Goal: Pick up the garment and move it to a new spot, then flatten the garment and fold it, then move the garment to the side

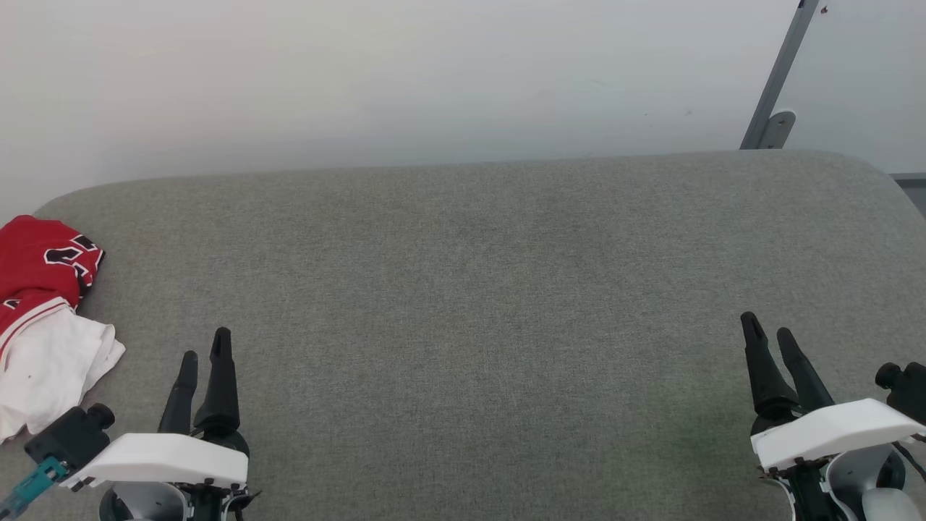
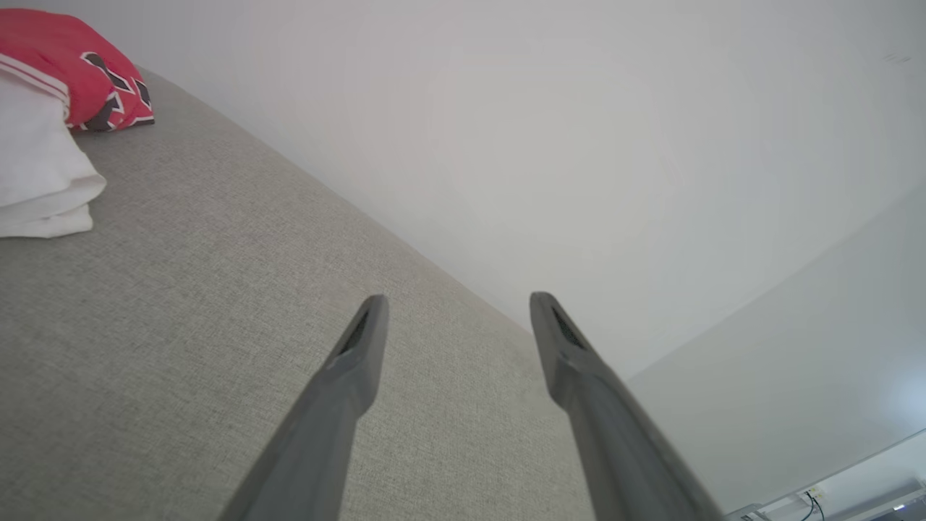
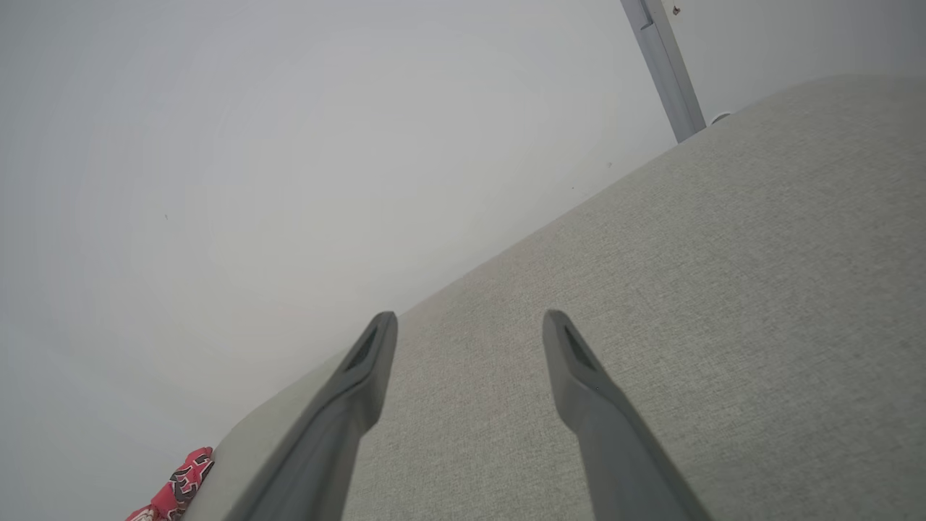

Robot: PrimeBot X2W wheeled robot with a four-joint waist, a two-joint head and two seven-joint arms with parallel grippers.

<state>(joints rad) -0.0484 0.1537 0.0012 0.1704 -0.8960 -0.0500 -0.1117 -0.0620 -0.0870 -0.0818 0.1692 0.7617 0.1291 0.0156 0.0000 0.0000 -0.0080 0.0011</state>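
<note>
The garment (image 1: 43, 304) lies bunched at the far left edge of the grey fabric surface (image 1: 477, 304), red with a black-and-white print on top and a white sleeve folded below. It appears again in the left wrist view's upper left corner as the garment (image 2: 58, 108), and as a small red patch, the garment (image 3: 177, 492), at the bottom left of the right wrist view. My left gripper (image 1: 205, 346) hovers open at the lower left, a short way right of the cloth and apart from it. My right gripper (image 1: 768, 325) stands open at the lower right, with nothing between its fingers.
A pale wall runs behind the surface. A grey metal post with a bracket (image 1: 778, 94) leans at the back right corner. The surface's rounded back edge (image 1: 463, 165) crosses the head view.
</note>
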